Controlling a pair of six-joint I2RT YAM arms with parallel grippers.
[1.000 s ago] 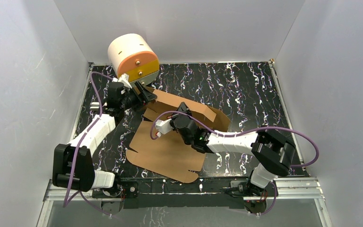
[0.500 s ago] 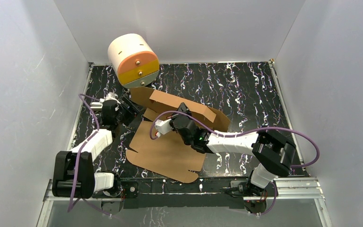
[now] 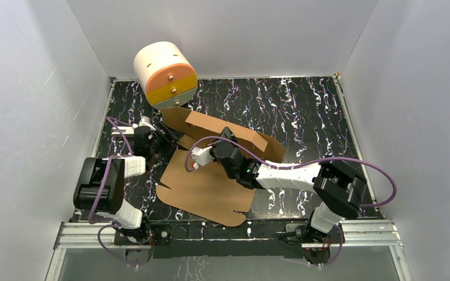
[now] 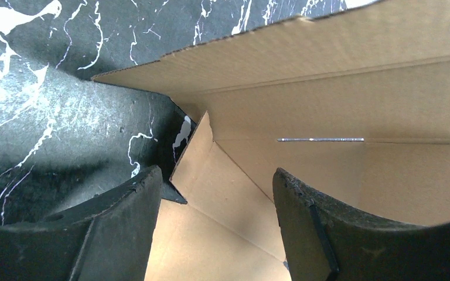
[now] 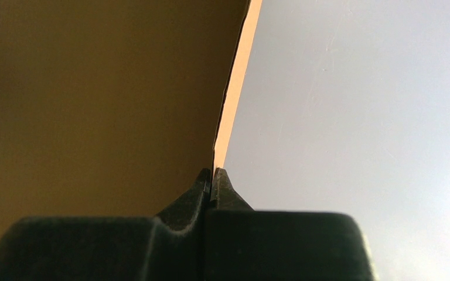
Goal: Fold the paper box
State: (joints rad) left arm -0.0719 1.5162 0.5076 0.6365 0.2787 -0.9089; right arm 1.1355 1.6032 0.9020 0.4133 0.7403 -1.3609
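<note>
On the bench (image 3: pixel 304 105), we note the paper box (image 3: pixel 205 190) partly folded; right hand (image 5: pixel 212 174) pinches its raised flap, left hand (image 4: pixel 217 178) gapes at its corner.

matt corrugated paper box (image 3: pixel 205 187), glossy marbled table (image 3: pixel 293 105)

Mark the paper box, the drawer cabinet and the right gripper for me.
paper box (image 3: pixel 202 193): top view, on its flat near panel.
drawer cabinet (image 3: pixel 159 60): top view, on its cream shell.
right gripper (image 5: pixel 212 174): right wrist view, at the fingertips pinching the box edge.
</note>
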